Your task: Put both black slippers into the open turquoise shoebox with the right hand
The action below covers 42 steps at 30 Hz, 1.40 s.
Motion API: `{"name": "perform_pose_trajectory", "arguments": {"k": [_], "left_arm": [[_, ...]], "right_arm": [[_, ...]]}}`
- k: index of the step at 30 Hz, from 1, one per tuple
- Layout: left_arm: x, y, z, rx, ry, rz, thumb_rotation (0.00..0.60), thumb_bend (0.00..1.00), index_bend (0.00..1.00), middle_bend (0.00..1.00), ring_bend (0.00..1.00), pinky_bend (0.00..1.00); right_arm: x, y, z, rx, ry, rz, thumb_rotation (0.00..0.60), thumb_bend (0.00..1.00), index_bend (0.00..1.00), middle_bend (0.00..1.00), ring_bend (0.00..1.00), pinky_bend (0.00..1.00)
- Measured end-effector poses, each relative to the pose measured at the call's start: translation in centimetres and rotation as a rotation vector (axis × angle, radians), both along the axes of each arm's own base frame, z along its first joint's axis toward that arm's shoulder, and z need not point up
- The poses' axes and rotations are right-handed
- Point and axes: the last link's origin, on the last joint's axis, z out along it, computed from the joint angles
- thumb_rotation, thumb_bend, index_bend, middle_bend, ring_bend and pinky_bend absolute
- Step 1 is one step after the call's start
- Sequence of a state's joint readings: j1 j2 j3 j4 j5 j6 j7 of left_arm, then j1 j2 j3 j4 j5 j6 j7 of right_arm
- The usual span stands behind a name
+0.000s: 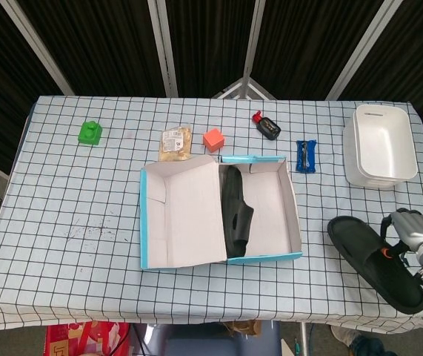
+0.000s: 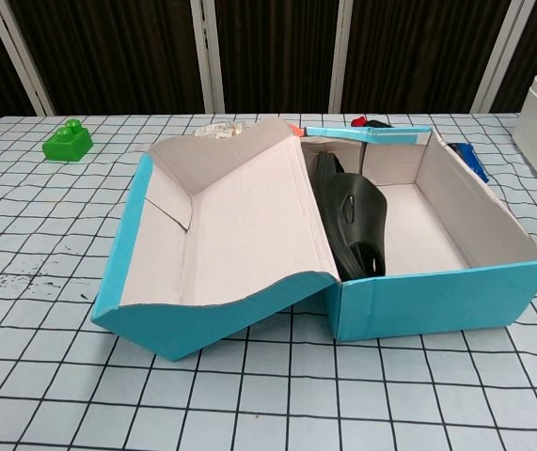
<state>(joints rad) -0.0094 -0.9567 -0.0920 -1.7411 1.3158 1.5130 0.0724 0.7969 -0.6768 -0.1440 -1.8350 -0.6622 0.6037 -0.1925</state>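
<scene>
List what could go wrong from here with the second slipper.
The right hand grips the second slipper at one side edge near the table's corner; the long sole may swing or slip free and fall off. The first slipper stands on edge inside the shoebox, so the free space is narrow and the sole could catch the near wall.

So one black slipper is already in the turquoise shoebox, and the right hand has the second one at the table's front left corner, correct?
Not quite: the corner is wrong. The head view shows the right hand on the second black slipper at the table's front right corner, not the front left. The rest holds: one black slipper already lies inside the turquoise shoebox.
</scene>
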Motion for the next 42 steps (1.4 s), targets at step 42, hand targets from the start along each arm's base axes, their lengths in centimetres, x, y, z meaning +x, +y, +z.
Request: {"name": "perform_pose_trajectory", "arguments": {"k": [42], "left_arm": [[-0.8, 0.0, 1.5, 0.016, -0.062, 0.006, 0.600, 0.37, 0.07, 0.00, 0.00, 0.02]], "right_arm": [[15.1, -3.9, -6.8, -0.299, -0.636, 0.122, 0.600, 0.47, 0.58, 0.32, 0.18, 0.09]]}}
